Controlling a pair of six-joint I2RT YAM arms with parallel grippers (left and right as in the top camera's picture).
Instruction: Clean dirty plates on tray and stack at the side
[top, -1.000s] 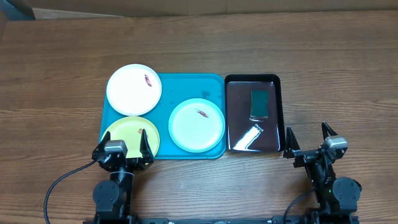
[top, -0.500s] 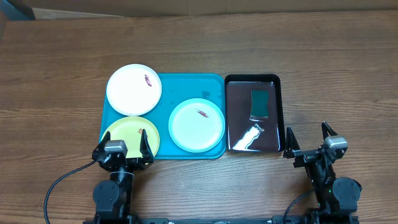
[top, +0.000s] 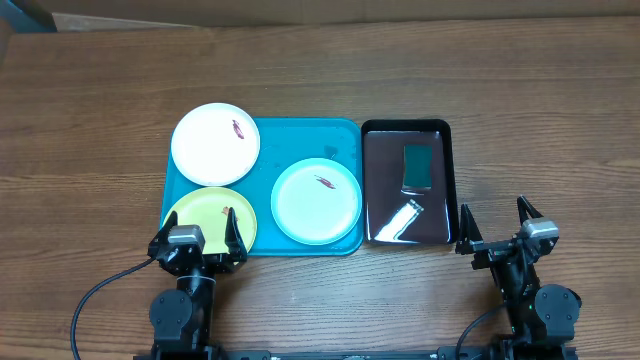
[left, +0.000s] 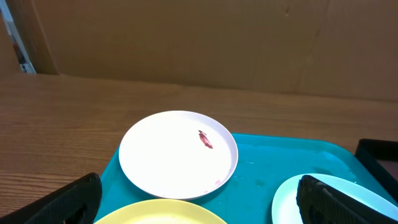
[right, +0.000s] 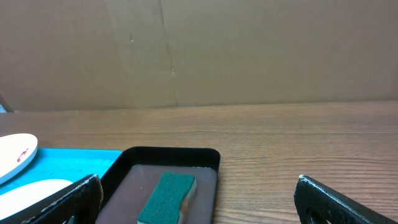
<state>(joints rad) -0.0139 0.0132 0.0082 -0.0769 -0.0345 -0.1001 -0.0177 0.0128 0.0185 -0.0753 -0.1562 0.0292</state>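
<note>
Three plates sit on the turquoise tray (top: 300, 135): a white plate (top: 215, 143) with a red smear overhangs its far left corner, a pale yellow plate (top: 208, 215) lies at the near left, and a pale mint plate (top: 316, 200) with a smear lies near the middle right. My left gripper (top: 196, 242) stands open at the tray's near left edge, just before the yellow plate (left: 161, 213), with nothing between its fingers. The white plate (left: 178, 154) and the tray (left: 273, 163) show ahead of it. My right gripper (top: 494, 222) is open over bare table, right of the black tray.
A narrow glossy black tray (top: 448, 180) lies right of the turquoise tray, holding a green sponge (top: 417, 166), with a white glare of light on its floor. The sponge (right: 166, 198) appears in the right wrist view. A cardboard wall (right: 249, 50) stands behind the wooden table (top: 90, 120).
</note>
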